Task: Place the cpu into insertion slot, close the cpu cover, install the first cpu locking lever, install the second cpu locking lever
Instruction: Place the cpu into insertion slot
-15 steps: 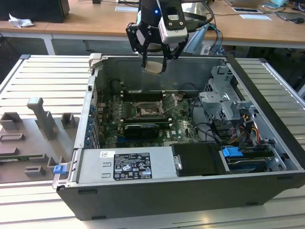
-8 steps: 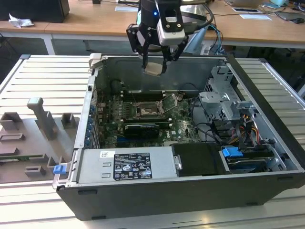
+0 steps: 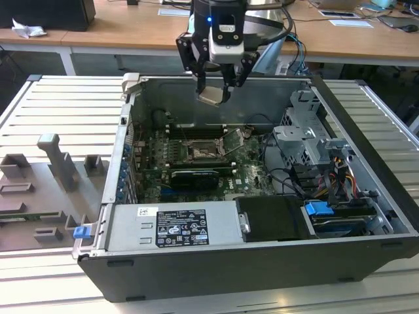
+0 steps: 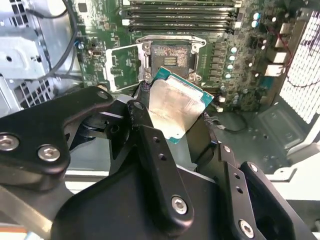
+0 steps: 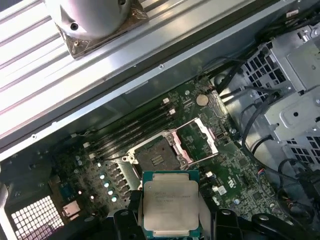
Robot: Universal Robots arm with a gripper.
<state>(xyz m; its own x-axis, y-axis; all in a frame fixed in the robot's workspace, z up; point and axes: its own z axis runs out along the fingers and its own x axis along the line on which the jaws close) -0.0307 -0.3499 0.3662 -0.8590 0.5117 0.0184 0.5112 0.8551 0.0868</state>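
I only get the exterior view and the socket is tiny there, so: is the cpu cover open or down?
Observer: Open; in the first wrist view the cpu cover lies swung aside beside the socket.
Operator: Anything in the socket?
Observer: Nothing; it sits bare in both wrist views.
Operator: And the grip?
Observer: The end effector grips the cpu by opposite edges, metal top facing the wrist cameras.

A lab; slatted workbench (image 3: 65, 108), desks (image 3: 124, 33) behind.

Bright, even light falls from overhead. Glare whitens the cpu (image 4: 176, 107) I hold; the computer case (image 3: 169, 98) interior sits in soft shadow.
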